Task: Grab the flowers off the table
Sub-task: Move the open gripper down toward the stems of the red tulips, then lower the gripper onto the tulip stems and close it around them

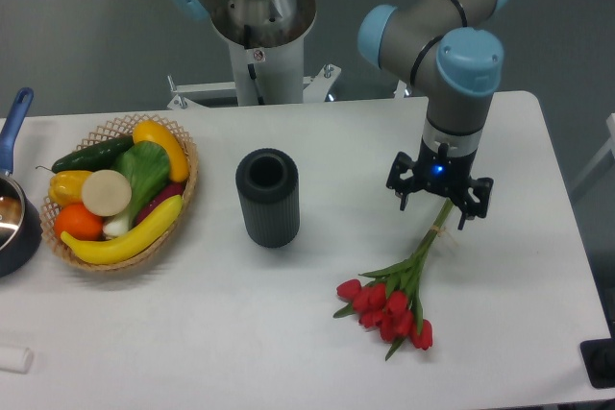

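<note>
On the white table the flowers lie flat, stems pointing up-right. The hand hangs open above the stems, holding nothing, probably lined up for gripping there.

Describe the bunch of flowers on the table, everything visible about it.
The flowers are a bunch of red tulip buds on long thin green stems with green leaves. They lie flat on the white table, buds toward the near edge, stems running up and right under the gripper, which is open over the stem ends. It does not touch them.
</note>
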Controlling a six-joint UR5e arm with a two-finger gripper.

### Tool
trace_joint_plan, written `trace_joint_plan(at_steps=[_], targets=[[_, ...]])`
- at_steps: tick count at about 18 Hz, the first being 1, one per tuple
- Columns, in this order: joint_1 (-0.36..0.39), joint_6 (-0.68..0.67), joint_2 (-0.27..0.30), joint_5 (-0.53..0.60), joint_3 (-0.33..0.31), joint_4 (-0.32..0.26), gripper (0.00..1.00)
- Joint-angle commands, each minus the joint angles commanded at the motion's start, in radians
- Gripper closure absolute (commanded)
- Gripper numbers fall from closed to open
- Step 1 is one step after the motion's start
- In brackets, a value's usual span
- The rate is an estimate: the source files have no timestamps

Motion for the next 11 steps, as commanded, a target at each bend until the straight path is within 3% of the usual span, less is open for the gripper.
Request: trace_joint_plan(at_steps=[11], targets=[[-0.008,0.092,-0.109,0.002,0.012,0.012,0.00]])
